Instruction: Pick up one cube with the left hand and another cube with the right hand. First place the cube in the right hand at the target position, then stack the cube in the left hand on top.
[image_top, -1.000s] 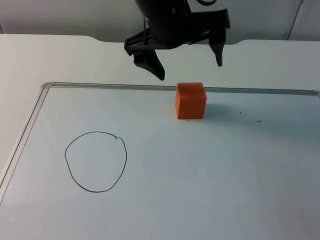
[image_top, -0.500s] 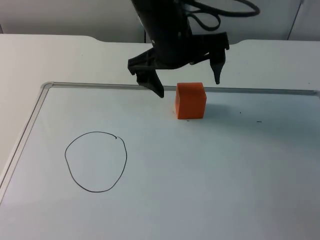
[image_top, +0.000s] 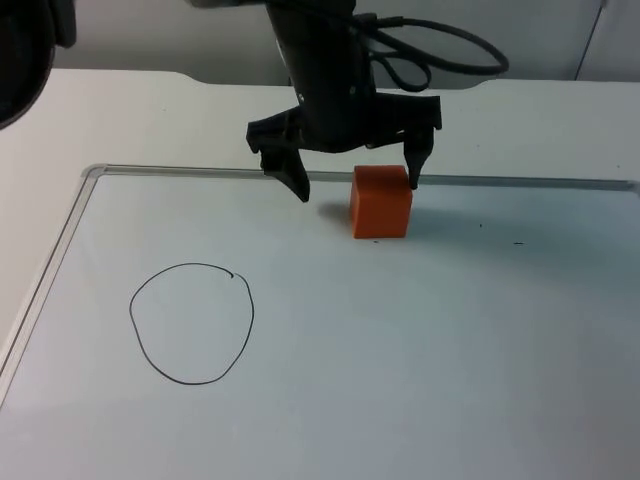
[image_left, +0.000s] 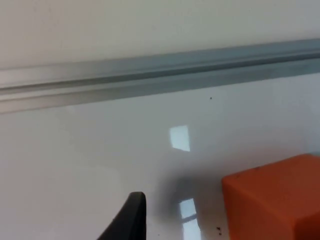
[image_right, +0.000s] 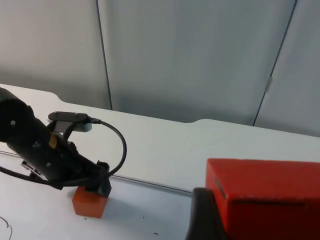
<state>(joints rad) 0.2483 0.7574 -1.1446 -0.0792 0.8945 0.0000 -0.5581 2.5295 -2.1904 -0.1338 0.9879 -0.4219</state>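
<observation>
My left gripper (image_top: 355, 178) hangs spread over the orange cube (image_top: 381, 200), my right gripper (image_right: 235, 220) pinches a red cube (image_right: 267, 200).

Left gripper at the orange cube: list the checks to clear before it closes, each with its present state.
1. Left gripper open: ok, fingers spread wide in the top view.
2. Left gripper straddles the orange cube: not ok. One fingertip is over the cube's top right corner, the other stands well off its left side, so the cube is off centre.
3. Fingertips down at the level of the cube's sides: cannot tell.
4. Orange cube flat on the whiteboard surface: ok.
5. Right gripper has its red cube: ok, block sits against the fingertip in the right wrist view.
6. Black drawn target circle free: ok.
</observation>
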